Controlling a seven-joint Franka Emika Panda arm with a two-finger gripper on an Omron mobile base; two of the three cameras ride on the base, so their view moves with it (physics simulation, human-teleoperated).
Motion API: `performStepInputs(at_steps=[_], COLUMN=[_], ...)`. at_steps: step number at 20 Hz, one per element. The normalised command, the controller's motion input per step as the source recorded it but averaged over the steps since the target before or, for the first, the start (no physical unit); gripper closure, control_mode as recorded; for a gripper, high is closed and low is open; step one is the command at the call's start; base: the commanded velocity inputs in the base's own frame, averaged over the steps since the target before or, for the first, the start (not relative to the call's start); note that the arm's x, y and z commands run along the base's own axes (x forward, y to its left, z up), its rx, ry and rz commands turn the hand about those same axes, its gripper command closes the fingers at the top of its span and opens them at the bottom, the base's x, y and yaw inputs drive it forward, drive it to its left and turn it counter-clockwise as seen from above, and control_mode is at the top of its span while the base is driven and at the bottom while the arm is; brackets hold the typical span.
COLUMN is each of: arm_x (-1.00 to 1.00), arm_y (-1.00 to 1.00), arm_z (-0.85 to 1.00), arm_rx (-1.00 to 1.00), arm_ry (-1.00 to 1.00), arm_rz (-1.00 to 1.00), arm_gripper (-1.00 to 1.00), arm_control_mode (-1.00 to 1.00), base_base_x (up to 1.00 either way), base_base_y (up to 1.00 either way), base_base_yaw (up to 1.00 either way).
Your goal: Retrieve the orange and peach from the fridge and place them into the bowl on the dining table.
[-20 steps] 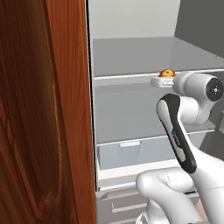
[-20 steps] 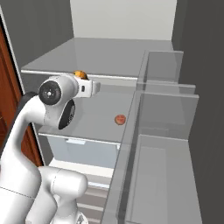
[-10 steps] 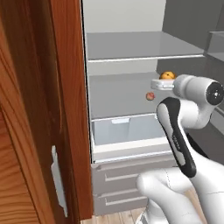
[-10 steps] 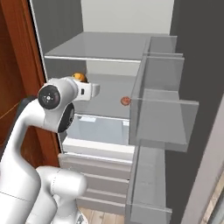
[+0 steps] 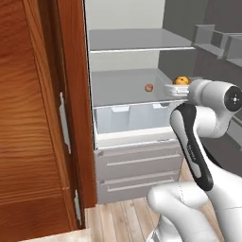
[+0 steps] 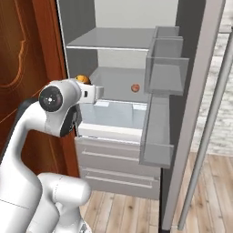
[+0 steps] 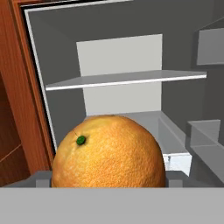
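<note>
Wood floor (image 6: pixel 214 182) before the open fridge (image 5: pixel 127 94), with a red-brown cabinet (image 5: pixel 33 118) at its left. The peach (image 5: pixel 149 88) sits on the lower shelf (image 5: pixel 118 90). The gripper (image 5: pixel 174 88), outside the shelf's front edge, clamps the orange (image 7: pixel 109 153).

Base views from behind left and right, both facing the open fridge (image 5: pixel 127 118); hand view close, looking into the same shelves.
</note>
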Motion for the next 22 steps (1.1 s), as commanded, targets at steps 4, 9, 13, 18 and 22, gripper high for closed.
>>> performStepInputs(at_steps=[4, 9, 13, 18, 22], arm_x=[0.00, 0.00, 0.00, 0.00, 0.00], arm_y=[0.00, 0.00, 0.00, 0.00, 0.00], arm_z=[0.00, 0.00, 0.00, 0.00, 0.00], arm_rx=[0.00, 0.00, 0.00, 0.00, 0.00], arm_ry=[0.00, 0.00, 0.00, 0.00, 0.00], arm_rz=[0.00, 0.00, 0.00, 0.00, 0.00], arm_gripper=[1.00, 1.00, 1.00, 1.00, 1.00], arm_control_mode=[1.00, 1.00, 1.00, 1.00, 1.00], base_base_x=[-0.70, -0.57, -0.48, -0.48, -0.45], base_base_y=[-0.07, 0.00, 0.00, 0.00, -0.02], base_base_yaw=[0.00, 0.00, 0.00, 0.01, 0.00])
